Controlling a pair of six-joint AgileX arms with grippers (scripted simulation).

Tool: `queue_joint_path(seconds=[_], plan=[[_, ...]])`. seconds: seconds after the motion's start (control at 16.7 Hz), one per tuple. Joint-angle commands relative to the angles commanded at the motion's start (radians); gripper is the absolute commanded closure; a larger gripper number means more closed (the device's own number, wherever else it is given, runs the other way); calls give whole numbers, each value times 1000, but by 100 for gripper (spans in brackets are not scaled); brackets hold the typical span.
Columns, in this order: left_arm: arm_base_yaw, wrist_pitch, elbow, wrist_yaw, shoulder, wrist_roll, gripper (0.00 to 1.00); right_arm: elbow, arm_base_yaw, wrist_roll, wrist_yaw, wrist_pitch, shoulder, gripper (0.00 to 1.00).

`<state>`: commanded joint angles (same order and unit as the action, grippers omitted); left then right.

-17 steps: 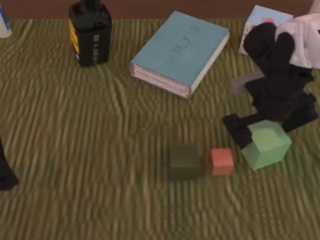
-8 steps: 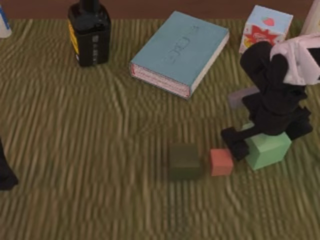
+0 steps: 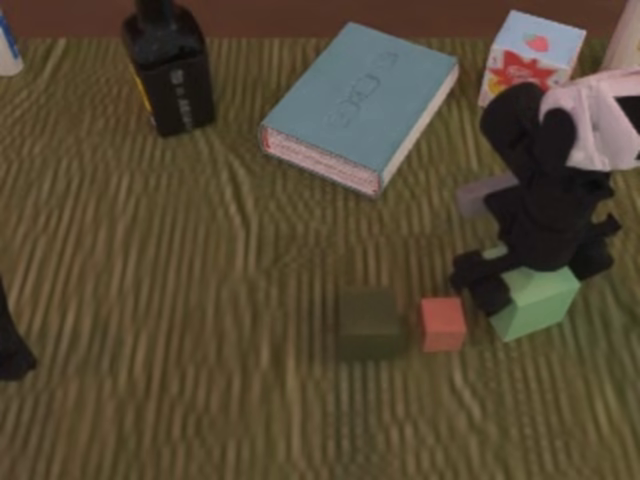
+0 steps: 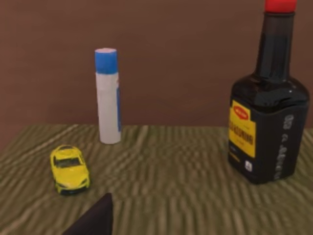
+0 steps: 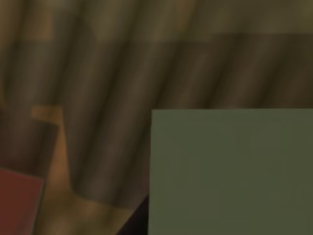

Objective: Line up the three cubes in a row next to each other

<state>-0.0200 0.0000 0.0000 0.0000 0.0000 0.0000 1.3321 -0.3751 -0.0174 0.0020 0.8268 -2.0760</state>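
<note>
Three cubes lie toward the table's front right. The dark olive cube point(image 3: 370, 322) is leftmost and the small salmon-red cube point(image 3: 443, 323) sits just right of it with a narrow gap. The large light green cube point(image 3: 540, 300) is close to the red one's right, slightly farther back and turned at an angle. My right gripper point(image 3: 535, 272) is shut on it from above, one black finger on either side. The right wrist view shows the green cube point(image 5: 230, 171) filling the lower right of the frame, with the red cube point(image 5: 17, 200) at the edge. My left gripper point(image 3: 12, 355) is parked open at the table's left edge.
A light blue book point(image 3: 360, 105) lies at the back centre and a dark sauce bottle point(image 3: 170, 80) at the back left. A strawberry carton point(image 3: 530, 55) stands behind the right arm. The left wrist view shows a yellow toy car point(image 4: 70, 169) and a white-blue tube point(image 4: 108, 95).
My right gripper has come down and closed on the light green cube, close to the red cube. The dark bottle looks slightly shifted. The left arm has not moved.
</note>
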Motion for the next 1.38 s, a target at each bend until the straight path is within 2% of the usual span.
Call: queue_joint_path(seconds=[0.24, 0.3, 0.9, 1.38], plan=[[0, 0, 0, 0, 0, 0, 0, 0, 0, 0, 0, 0, 0, 98], [0, 0, 0, 0, 0, 0, 0, 0, 0, 0, 0, 0, 0, 100], [0, 0, 0, 0, 0, 0, 0, 16, 0, 0, 0, 20, 13, 100], [0, 0, 0, 0, 0, 0, 0, 156, -7, 2, -1, 253, 103, 100]])
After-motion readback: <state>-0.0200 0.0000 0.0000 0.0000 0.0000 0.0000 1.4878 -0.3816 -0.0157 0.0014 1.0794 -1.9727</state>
